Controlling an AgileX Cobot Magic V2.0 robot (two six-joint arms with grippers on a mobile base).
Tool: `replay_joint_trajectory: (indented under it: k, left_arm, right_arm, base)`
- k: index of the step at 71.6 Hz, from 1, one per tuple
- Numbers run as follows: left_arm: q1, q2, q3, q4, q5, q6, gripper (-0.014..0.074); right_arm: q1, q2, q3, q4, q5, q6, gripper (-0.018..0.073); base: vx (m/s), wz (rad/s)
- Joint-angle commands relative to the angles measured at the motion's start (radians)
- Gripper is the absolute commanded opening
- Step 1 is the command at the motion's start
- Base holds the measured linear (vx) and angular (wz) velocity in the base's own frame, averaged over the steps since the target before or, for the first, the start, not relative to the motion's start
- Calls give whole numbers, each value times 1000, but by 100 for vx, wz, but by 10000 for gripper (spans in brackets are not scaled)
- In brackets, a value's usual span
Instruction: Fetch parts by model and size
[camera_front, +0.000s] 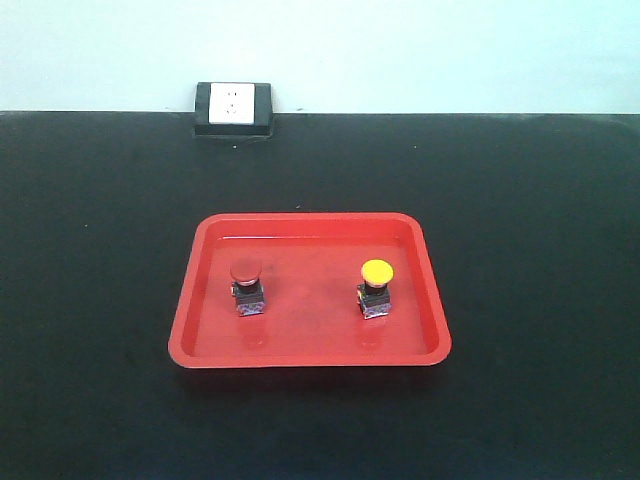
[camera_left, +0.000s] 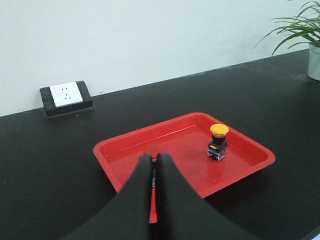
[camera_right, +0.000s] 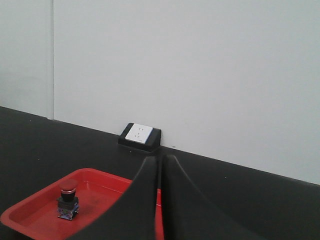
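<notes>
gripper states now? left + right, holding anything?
Left gripper: shut, holding nothing, held well short of the red tray.
Right gripper: shut, holding nothing, also clear of both switches.

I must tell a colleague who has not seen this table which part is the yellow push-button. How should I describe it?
Find the red tray in the middle of the black table. Two small push-button switches stand upright in it, side by side and apart. In the front view, the yellow push-button is the right one; its cap is bright yellow, while the red push-button matches the tray.
</notes>
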Motion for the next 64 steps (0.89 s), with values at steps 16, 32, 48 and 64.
replay_joint_trajectory:
  k: [16,32,48,64]
  left_arm:
    - [21,10,44,-9,-90,0,-8]
    - [260,-50,219,0,-254,0,-7]
    - [457,-172,384,-15,-347,0,-7]
    - [563,-177,442,-31,-432,12,-7]
  right_arm:
    - [-2,14,-25,1,-77,-2,-9]
    - [-2,14,-25,1,-77,-2,-9]
    - [-2,14,-25,1,-77,-2,-9]
    - [-2,14,-25,1,-78,-2,-10]
  base:
    - [0,0]
    - [0,0]
    - [0,0]
    - [0,0]
